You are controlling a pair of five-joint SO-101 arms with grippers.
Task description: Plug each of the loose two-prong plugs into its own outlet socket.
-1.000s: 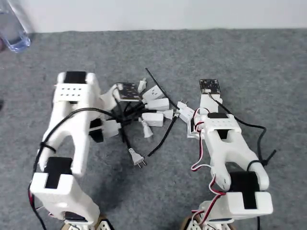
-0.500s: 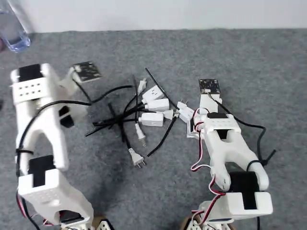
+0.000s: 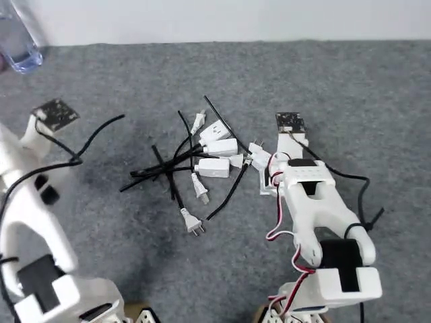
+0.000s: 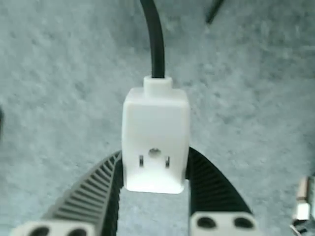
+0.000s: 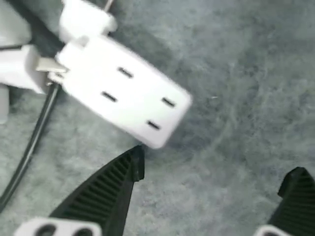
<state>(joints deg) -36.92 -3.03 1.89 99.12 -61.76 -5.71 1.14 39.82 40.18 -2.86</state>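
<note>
My left gripper (image 4: 153,179) is shut on a white socket block (image 4: 155,142) with two slots on its face and a black cord (image 4: 152,39) leading away from it. In the high view the left arm (image 3: 27,202) stands at the far left, and its cord (image 3: 101,131) trails toward the tangle. Several white outlet blocks (image 3: 221,147) and loose two-prong plugs (image 3: 195,227) (image 3: 200,188) lie in the black cable pile at mid-table. My right gripper (image 5: 206,191) is open just short of a white double outlet block (image 5: 123,93), without touching it, and sits at the pile's right edge (image 3: 267,176).
A clear plastic bottle (image 3: 17,47) stands at the back left corner. Grey carpet (image 3: 377,101) covers the table, open to the right and front of the pile. A white wall (image 3: 236,20) closes off the back.
The left arm has swung from the cable pile out to the far left, carrying the white socket block and dragging its black cord. The right arm has hardly moved.
</note>
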